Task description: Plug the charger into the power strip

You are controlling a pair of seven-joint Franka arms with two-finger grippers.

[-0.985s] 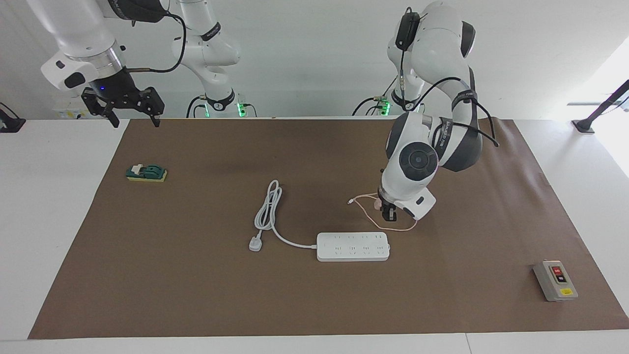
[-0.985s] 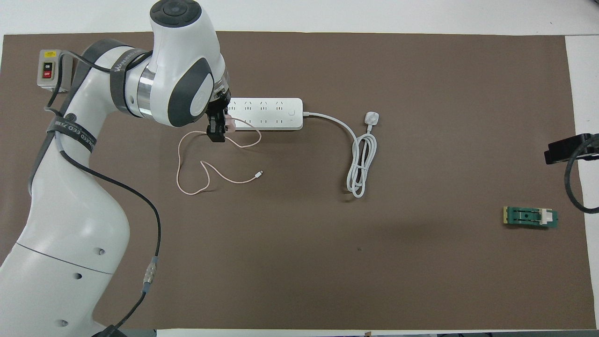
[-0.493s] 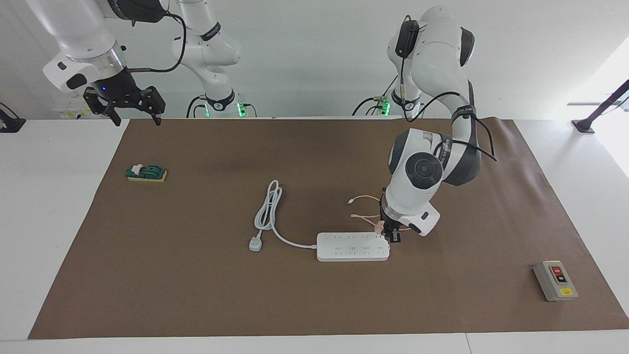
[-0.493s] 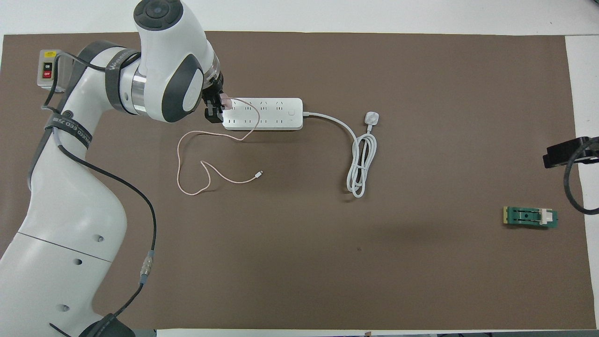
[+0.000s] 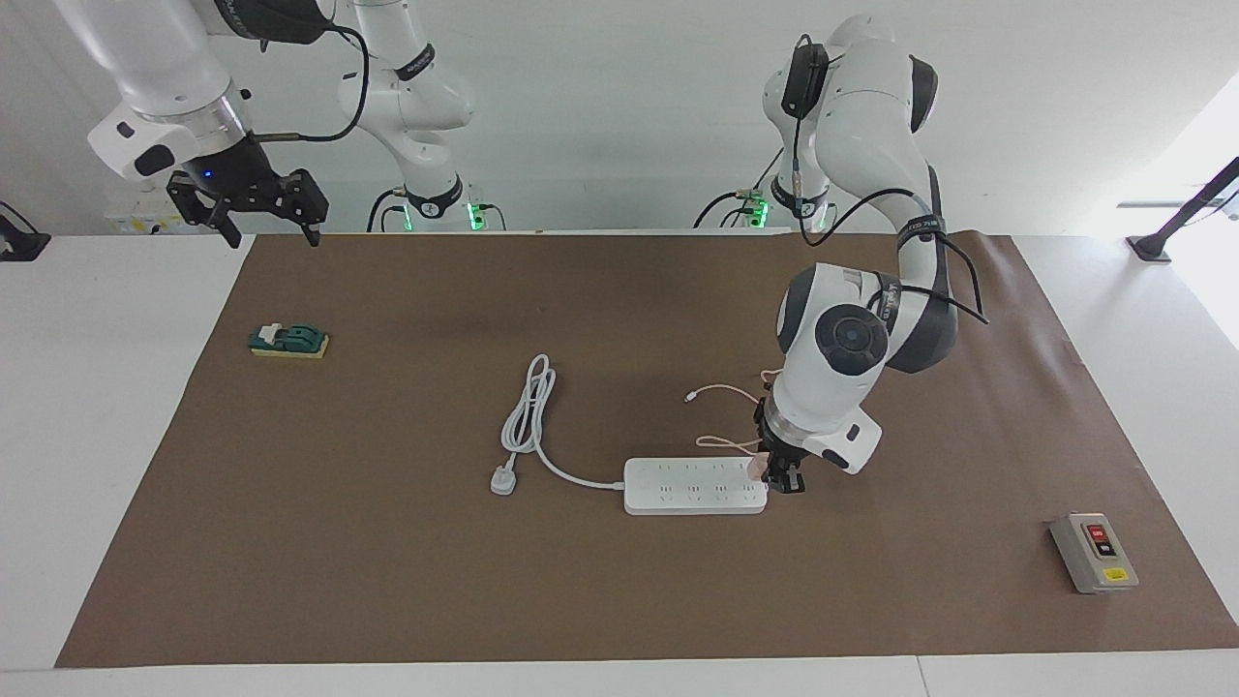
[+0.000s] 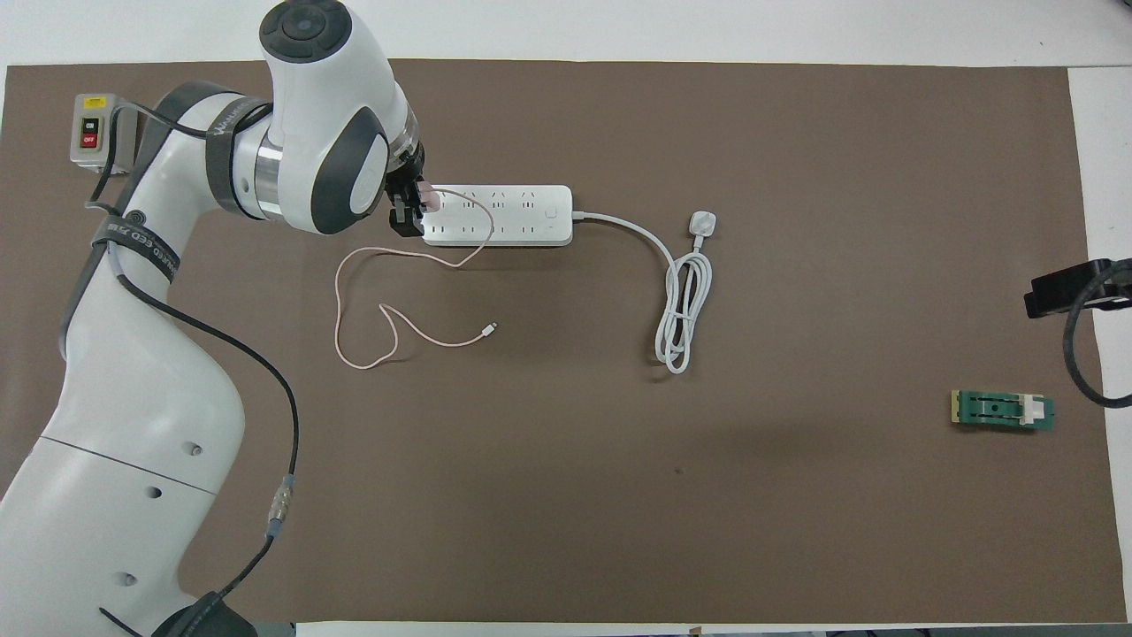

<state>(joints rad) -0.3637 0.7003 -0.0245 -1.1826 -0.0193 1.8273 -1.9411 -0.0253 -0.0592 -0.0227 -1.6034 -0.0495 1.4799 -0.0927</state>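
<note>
The white power strip lies flat in the middle of the brown mat, its thick cord running off toward the right arm's end. My left gripper is shut on the small pink charger and holds it low over the strip's end nearest the left arm; whether it touches the sockets I cannot tell. The charger's thin pink cable trails in loops over the mat, on the robots' side of the strip. My right gripper waits open, raised over the mat's edge at the right arm's end.
The strip's white three-pin plug and coiled cord lie beside it. A green and yellow block sits toward the right arm's end. A grey box with red and black buttons stands toward the left arm's end.
My left gripper has carried the charger away from the robots and down, from over the mat beside the strip to just over the strip's end. The cable trailed along. The right arm barely moved.
</note>
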